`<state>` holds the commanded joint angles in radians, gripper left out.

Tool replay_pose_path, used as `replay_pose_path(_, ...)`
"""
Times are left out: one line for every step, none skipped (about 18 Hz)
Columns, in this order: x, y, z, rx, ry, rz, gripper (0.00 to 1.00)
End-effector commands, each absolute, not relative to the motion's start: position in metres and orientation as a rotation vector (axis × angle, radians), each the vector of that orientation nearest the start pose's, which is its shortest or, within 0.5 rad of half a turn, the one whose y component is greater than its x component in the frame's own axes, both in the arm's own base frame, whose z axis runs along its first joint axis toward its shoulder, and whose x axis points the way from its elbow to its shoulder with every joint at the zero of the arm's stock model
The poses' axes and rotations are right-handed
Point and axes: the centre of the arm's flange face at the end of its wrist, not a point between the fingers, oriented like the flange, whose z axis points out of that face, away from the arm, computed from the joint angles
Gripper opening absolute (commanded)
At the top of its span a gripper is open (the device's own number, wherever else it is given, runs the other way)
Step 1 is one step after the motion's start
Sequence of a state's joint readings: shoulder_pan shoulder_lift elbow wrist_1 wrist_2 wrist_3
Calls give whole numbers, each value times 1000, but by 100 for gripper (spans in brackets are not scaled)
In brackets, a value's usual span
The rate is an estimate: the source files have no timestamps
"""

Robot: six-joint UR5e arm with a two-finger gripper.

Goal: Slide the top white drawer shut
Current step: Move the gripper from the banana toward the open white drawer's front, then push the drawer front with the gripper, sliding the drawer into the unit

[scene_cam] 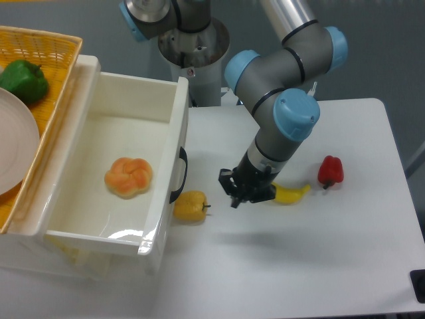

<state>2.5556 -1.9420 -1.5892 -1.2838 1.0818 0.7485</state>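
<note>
drawer: pulled out, left half of frame, bun inside, black handle on its right face | jaws: centre of frame, right of the handle, apart from it, above the surface; open or closed, cannot tell | yellow pepper between handle and jaws

- A white table fills the frame, evenly lit, with soft shadows.
- Grey-blue floor shows beyond its far and right edges.
</note>
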Motion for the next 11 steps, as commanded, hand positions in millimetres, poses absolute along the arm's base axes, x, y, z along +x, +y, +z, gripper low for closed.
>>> replay_pose_path(-403,488,312,-2721,-360,-617,0)
replay_pose_path(-400,488,311,-2699,-372,-673,0)
replay_pose_path(-398,488,311,-2691,-382,-710,0)
replay_pose_path(-396,487,313,-2686,-389,-733,0)
replay_pose_path(-393,486,315,-2683,-395,-754,0)
replay_pose_path(-390,486,317,-2679,-398,-772,0)
replay_pose_path(-388,486,317,-2677,-401,-787,0)
replay_pose_path(-388,485,318,-2676,-410,-806,0)
replay_pose_path(-387,485,320,-2680,-418,-825,0)
replay_pose_path(-384,484,325,-2681,-423,-837,0)
replay_pose_path(-383,482,326,-2683,-425,-845,0)
